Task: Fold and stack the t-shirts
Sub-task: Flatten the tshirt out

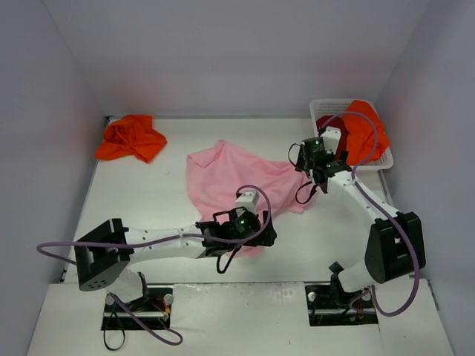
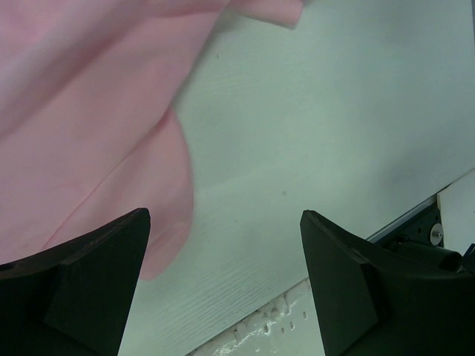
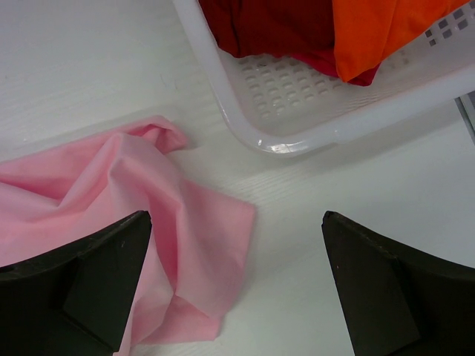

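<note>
- We see the pink t-shirt [image 1: 234, 174] lying rumpled mid-worktop [image 1: 148, 200].
- Our left tool [image 2: 225, 216] hangs spread over its near edge, pinching nothing.
- Our right tool [image 3: 236, 216] is spread too, empty, above its right corner, near the white latticed basket [image 3: 297, 139].
- One orange t-shirt [image 1: 131, 139] sits crumpled at the far left corner.
- A dark red t-shirt [image 3: 274, 26] and a second orange t-shirt [image 3: 386, 30] lie in the basket, at the far right corner.

My claw [image 3: 236, 237] gapes above the pink shirt [image 3: 111, 193] beside the basket [image 3: 312, 135]; a dark red shirt [image 3: 267, 26] and orange shirt [image 3: 378, 30] lie inside.
</note>
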Controlling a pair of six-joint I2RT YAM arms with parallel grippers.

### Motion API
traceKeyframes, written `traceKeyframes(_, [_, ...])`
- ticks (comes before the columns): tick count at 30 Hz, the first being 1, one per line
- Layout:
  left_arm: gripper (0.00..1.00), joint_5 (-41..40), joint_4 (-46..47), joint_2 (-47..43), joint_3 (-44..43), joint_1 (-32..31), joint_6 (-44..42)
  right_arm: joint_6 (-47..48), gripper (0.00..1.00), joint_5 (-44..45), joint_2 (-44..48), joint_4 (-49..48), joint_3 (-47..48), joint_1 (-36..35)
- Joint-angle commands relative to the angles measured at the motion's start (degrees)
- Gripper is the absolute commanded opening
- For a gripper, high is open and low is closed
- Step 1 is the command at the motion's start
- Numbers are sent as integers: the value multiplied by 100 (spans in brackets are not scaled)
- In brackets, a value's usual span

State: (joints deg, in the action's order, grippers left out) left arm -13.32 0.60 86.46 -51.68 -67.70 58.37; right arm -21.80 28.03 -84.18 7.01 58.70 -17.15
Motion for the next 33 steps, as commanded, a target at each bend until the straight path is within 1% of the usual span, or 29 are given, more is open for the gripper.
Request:
traceKeyframes(1, [77, 49, 466, 90, -35, -120, 298, 80, 96, 9, 323, -235, 19, 80])
traceKeyframes(11, [77, 418, 880, 565, 79, -217, 675, 106, 96, -52, 727, -243, -174, 133])
traceKeyframes(19, [77, 620, 1311, 636, 500, -217, 1001, 62, 96, -140, 1000, -243, -350, 124])
traceKeyframes(22, [77, 699, 1337, 548, 755, -217, 1132, 88, 96, -123, 1044, -243, -341, 133])
traceKeyframes(28, [77, 629, 1267, 21, 1423, -217, 1440, 89, 96, -149, 1062, -243, -324, 133])
traceKeyframes(31, [77, 585, 1101, -452, 1748, -226, 1528, 53, 96, -166, 1088, -252, -359, 124])
traceKeyframes(33, [77, 515, 829, -681, 1951, -261, 1607, 53, 96, -167, 1079, -243, -359, 133])
